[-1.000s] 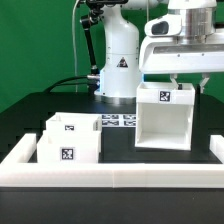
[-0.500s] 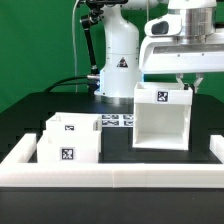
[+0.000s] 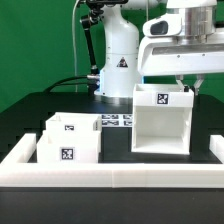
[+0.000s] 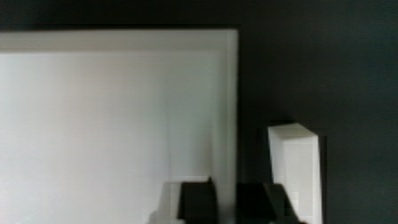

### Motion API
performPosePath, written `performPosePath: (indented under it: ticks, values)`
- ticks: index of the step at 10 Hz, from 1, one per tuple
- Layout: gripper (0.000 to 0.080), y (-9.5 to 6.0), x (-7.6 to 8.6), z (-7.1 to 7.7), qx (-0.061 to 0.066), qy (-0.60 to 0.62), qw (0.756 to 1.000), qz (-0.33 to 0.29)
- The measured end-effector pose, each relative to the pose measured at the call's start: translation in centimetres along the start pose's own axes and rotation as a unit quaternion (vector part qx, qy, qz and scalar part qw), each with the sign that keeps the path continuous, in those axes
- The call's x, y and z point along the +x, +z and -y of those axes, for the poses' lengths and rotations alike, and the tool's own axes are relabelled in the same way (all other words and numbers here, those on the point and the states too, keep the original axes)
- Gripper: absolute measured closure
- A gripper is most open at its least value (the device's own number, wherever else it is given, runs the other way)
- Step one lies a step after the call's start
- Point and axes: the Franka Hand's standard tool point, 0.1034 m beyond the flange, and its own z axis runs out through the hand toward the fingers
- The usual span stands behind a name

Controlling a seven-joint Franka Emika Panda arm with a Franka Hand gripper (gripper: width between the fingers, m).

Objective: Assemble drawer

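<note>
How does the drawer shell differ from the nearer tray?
Shell tall, tray low. Shell's open side faces the camera; tray shows a closed tagged face. Shell stands at the exterior view's right under the pincer; tray at the left. Both white, with square tags.

Arm (image 3: 118, 48), upper centre of the frame: glossy white, rounded casing widening toward the base, with a black triangular mark (image 3: 120, 63) on its front. Black joint parts (image 3: 92, 15) sit at its top, and a thin black cable (image 3: 70, 80) runs off its foot. Gripper (image 3: 187, 84), upper right: a pale grey-white block with two pale grey, angled fingers (image 4: 192, 200).
</note>
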Motion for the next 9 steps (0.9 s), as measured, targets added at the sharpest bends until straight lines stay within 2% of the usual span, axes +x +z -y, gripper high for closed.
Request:
performPosePath:
  ticks: [4,5,9]
  values:
    - [0.0761,-0.4,5.1,0.7,0.012,-0.007,0.999,-0.033]
    - [0.0761,-0.6,6.4,0.2,0.015,-0.041,0.998,-0.039]
    - [0.0761,-0.6,6.7,0.4,0.016,-0.030,0.998,-0.045]
